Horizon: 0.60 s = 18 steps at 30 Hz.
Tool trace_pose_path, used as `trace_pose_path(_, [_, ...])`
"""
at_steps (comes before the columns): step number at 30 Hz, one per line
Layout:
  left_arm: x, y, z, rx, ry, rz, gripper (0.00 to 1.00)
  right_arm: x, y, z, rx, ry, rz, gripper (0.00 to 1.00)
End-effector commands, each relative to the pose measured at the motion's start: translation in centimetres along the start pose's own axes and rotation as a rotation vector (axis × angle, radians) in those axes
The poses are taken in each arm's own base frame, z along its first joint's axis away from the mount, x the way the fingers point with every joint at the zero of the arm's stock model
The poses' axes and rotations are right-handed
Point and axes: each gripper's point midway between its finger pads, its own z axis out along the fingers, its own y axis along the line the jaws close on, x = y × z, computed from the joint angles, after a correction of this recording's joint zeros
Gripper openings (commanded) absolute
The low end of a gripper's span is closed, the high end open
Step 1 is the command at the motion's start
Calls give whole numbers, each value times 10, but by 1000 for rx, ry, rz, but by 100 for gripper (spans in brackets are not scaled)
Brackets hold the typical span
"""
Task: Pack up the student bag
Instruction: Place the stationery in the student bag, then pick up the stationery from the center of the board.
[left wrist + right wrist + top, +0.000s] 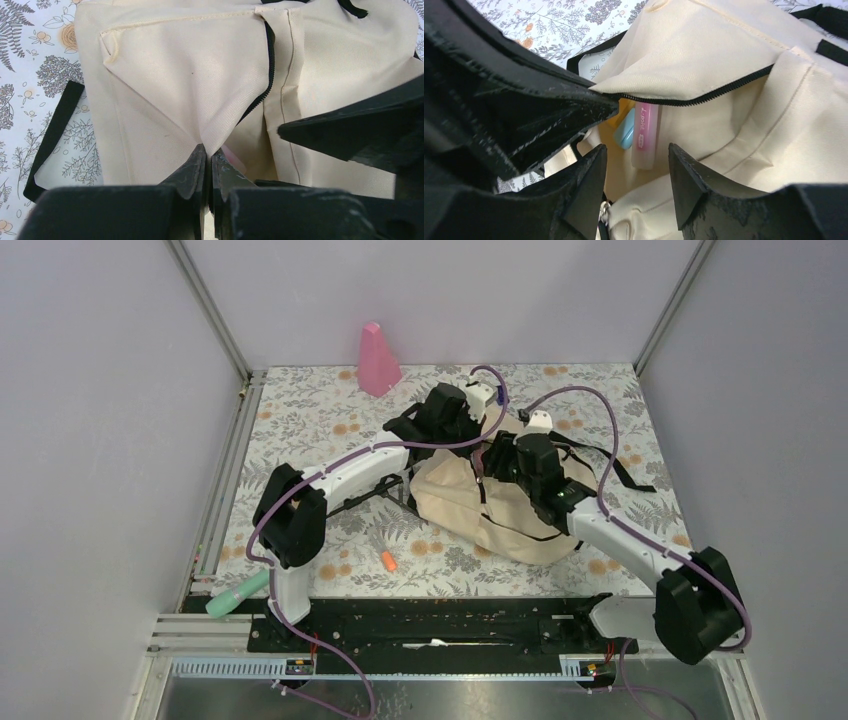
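Note:
The beige student bag point(470, 505) lies mid-table with its black zipper point(265, 85) undone. My left gripper point(209, 152) is shut on a fold of the bag's cloth point(190, 75) beside the zipper and holds the mouth apart. My right gripper point(638, 152) hangs open just over that mouth, nothing between its fingers. Inside the bag point(724, 50) a pink-capped pen-like item point(645, 135) lies ahead of the fingertips, beside a light blue item point(626, 132) and something yellow. From the top view both grippers point(478, 425) point(505, 465) meet over the bag's upper part.
A pink cone-shaped object point(378, 360) stands at the back of the flowered tabletop. A small orange piece point(389, 561) lies in front of the bag. A large green cylinder point(238, 595) rests by the left arm's base. Black straps point(52, 140) trail off the bag's sides.

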Motion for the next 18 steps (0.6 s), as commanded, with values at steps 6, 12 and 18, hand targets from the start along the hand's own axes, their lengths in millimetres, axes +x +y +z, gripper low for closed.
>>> trace_pose_path(6, [-56,-4,-30,-9,-168,20,0,2,13,-47,-142,36,-158,57])
trace_pose_path(12, [-56,-4,-30,-7,-169,16,0,20,32,-77,-315,88,-171,57])
trace_pose_path(18, [-56,-4,-30,-6,-169,16,0,49,56,-98,-426,147,-170,56])
